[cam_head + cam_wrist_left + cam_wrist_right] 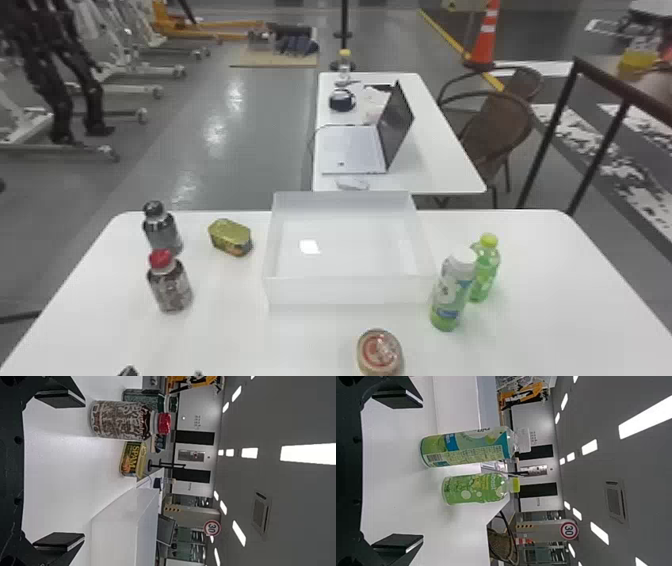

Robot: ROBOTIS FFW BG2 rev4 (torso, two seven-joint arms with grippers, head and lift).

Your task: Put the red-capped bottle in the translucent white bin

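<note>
- Left end effector [163, 372]: flat black fingers stood apart.
- Right end effector [421, 471]: flat black fingers also stood apart.
- Transparent, brown-patterned, red-capped bottle [170, 287]: stood upright on the white counter [225, 330], left of the rectangular, translucent white plastic bin [350, 291].
- Grey, dark-capped bottle [162, 233]: stood just beyond the red-capped bottle, near a yellow-lidded tin [230, 237].

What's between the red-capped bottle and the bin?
In the head view, bare tabletop lies straight across from the red-capped bottle to the bin; the yellow-lidded can sits farther back.
</note>
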